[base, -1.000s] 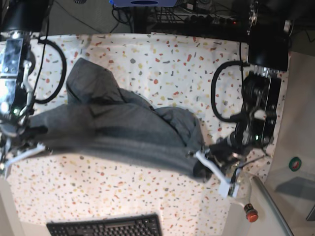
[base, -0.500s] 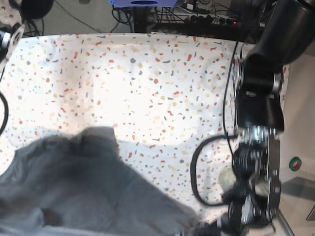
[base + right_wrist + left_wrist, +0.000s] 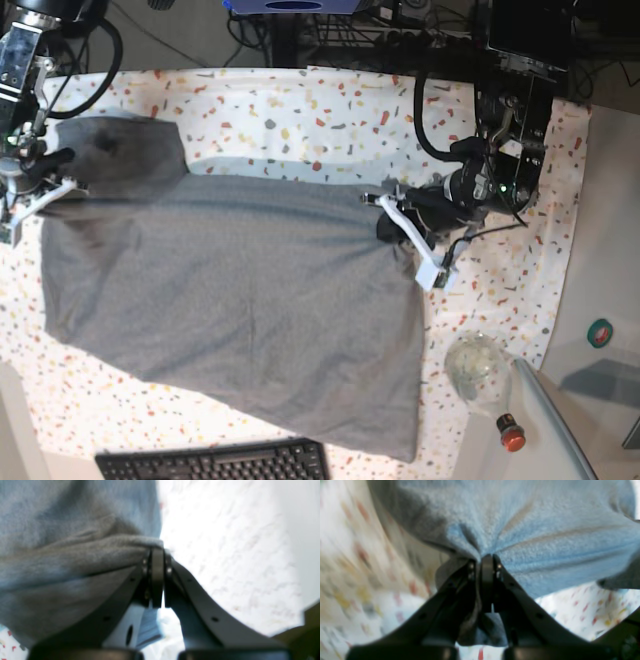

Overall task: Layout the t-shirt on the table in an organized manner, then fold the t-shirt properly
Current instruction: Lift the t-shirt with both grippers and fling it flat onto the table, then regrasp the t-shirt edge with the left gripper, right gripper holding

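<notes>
Speckled white table [image 3: 330,110] fills the frame, cables and equipment along the dark top edge. Far left, the right gripper [image 3: 30,190] pinches the t-shirt [image 3: 230,300], spread across centre; right of centre, the left gripper [image 3: 400,225] seemingly clamps its edge. A keyboard [image 3: 215,462] sits bottom centre.

Overhead base view of table [image 3: 330,110]; 2 close wrist views sharing t-shirt [image 3: 230,290].
</notes>
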### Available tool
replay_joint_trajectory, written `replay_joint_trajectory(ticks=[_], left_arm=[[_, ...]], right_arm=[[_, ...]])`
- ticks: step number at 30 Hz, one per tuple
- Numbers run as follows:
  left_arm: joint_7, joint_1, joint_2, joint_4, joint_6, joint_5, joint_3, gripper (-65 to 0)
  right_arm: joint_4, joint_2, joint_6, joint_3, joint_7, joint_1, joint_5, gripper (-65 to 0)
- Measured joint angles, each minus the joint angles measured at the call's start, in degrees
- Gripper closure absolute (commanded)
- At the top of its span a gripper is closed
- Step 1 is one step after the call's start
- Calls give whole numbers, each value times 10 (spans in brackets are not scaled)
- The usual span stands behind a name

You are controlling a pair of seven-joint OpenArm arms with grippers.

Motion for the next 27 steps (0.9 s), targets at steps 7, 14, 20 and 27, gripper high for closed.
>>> replay_joint_trajectory(ticks=[7,14,20,27], left_arm=[[-47,19,1,-46,0,0,6,0],[-39,-21,-2,-51,3,5,42,0],[-35,-65,2,-64,2,0,147,-286],[-36,-111,19,-166,3,10,206,-625]], right_arm=[[-36,-1,-1,2,2,7,-2,0],[-100,6,-1,1,6,40,-4,0],[-114,18,-3,3,7,50,-9,0],[-114,16,-3,4,7,50,-8,0]])
